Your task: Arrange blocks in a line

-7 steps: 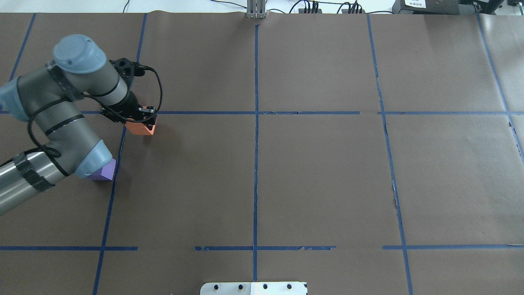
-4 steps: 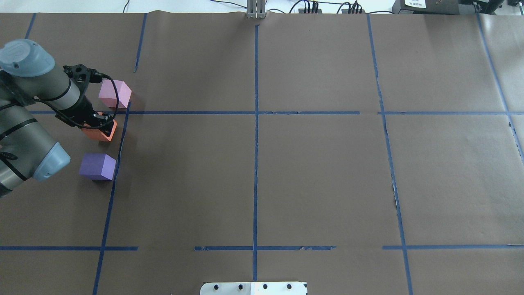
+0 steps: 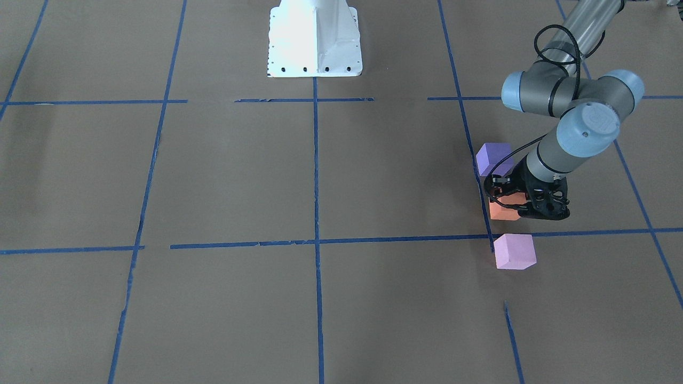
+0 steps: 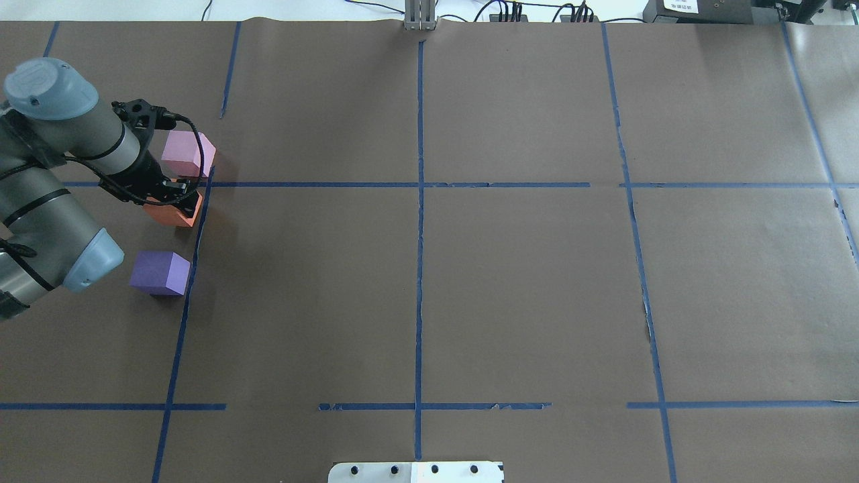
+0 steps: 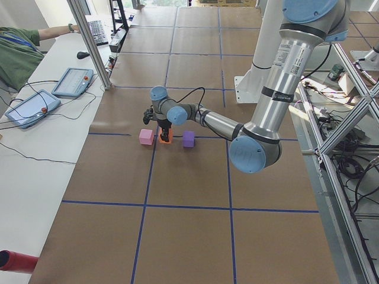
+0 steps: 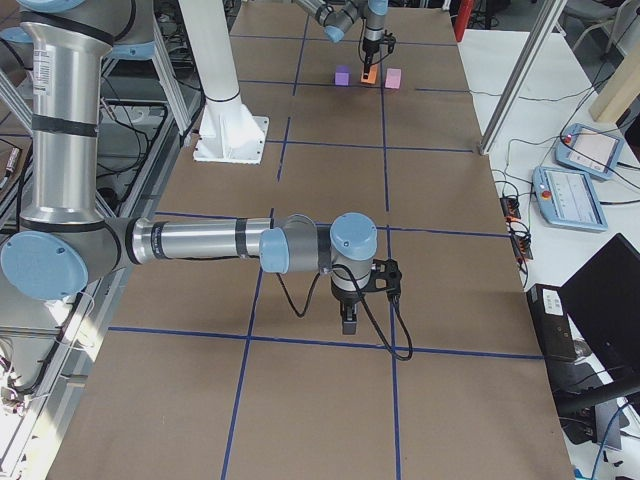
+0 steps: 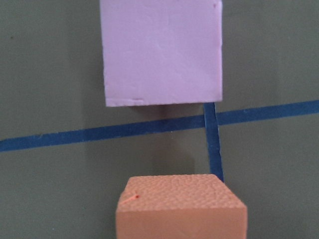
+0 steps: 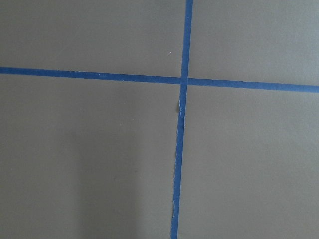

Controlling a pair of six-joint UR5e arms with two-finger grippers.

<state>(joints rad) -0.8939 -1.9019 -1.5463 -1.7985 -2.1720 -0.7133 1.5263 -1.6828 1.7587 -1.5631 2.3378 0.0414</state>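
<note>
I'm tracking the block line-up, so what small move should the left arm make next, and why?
Probably open the left gripper and let go: the orange block it grips already sits between the pink block and purple block, roughly in one row.

Orange block [image 7: 182, 209] — grainy, seemingly foam

Table [image 4: 523, 282] was covered w/ brown paper [image 4: 302, 302], marked into a grid by blue tape [image 4: 419, 268]. White base plate [image 3: 314, 37] sat at the robot's edge, mid-table. Toward the robot's left end, 3 blocks stood in a row beside one tape strip, none touching: purple block [image 4: 160, 272], orange block [image 4: 171, 215] in the middle, pink block [image 4: 188, 153] beyond a cross-strip. Couldn't tell if the orange one rested fully on the paper.
</note>
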